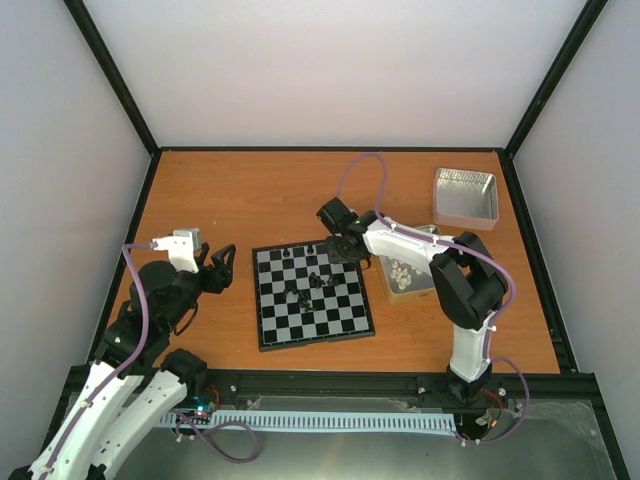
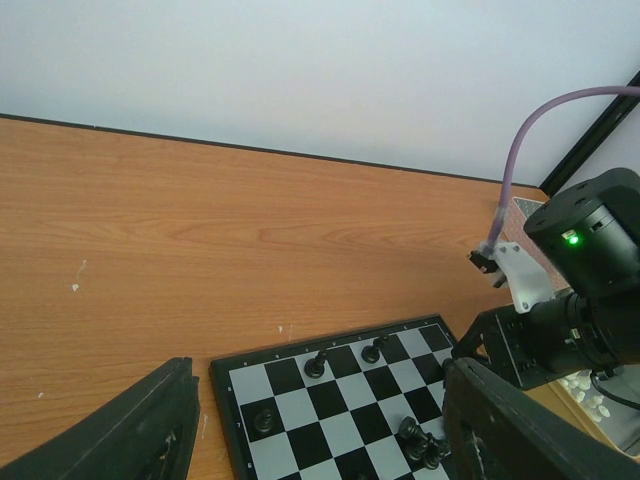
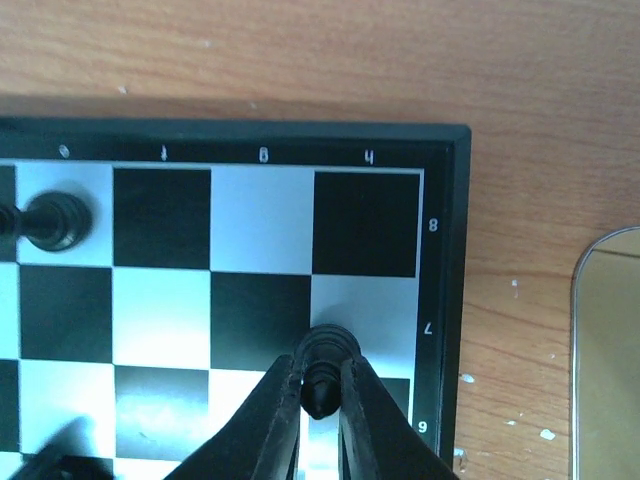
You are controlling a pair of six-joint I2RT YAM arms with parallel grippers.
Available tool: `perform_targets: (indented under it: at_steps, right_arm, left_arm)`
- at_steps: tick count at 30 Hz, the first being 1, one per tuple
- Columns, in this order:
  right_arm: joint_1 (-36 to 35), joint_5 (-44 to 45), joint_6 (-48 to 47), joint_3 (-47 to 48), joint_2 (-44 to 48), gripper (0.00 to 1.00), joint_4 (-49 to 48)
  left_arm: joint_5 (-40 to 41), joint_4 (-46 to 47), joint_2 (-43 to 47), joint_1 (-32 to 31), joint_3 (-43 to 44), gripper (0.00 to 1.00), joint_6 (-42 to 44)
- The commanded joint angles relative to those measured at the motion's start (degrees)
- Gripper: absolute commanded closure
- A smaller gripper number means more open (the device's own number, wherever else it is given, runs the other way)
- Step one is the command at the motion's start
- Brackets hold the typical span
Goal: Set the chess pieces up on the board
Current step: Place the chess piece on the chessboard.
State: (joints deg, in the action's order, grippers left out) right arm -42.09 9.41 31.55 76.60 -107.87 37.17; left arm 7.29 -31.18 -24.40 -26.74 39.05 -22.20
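Note:
The board (image 1: 340,318) lies at the table's middle. Several black chess pieces (image 1: 316,282) stand on it, some in its far rows and a cluster near its centre. My right gripper (image 1: 337,249) is over the board's far right corner. In the right wrist view it (image 3: 322,378) is shut on a black pawn (image 3: 325,350) over a light square by the right border; I cannot tell whether the pawn touches the square. Another black piece (image 3: 55,220) stands at the left. My left gripper (image 1: 222,266) is open and empty, left of the board (image 2: 300,410).
An empty metal tin (image 1: 465,195) stands at the back right. A second tin (image 1: 408,272) with cream-white pieces sits just right of the board, under the right arm. Its rim (image 3: 600,330) shows in the right wrist view.

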Motion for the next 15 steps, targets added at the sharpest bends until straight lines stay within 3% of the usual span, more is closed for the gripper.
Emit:
perform_targets:
  at_steps: [1,8,15]
  right_arm:
    - [0.2,-0.9,-1.0,1.2,-1.2,0.85,2.2]
    - [0.2,0.1,-1.2,4.0,-1.8,0.67,3.6]
    - [0.2,0.4,-1.3,4.8,-3.1,0.66,4.2]
  left_arm:
    - [0.4,0.1,0.4,-0.3,0.2,0.32,-0.7]
    - [0.3,0.2,0.5,-0.3,0.1,0.32,-0.6]
    - [0.3,0.2,0.3,-0.3,0.1,0.32,-0.6]
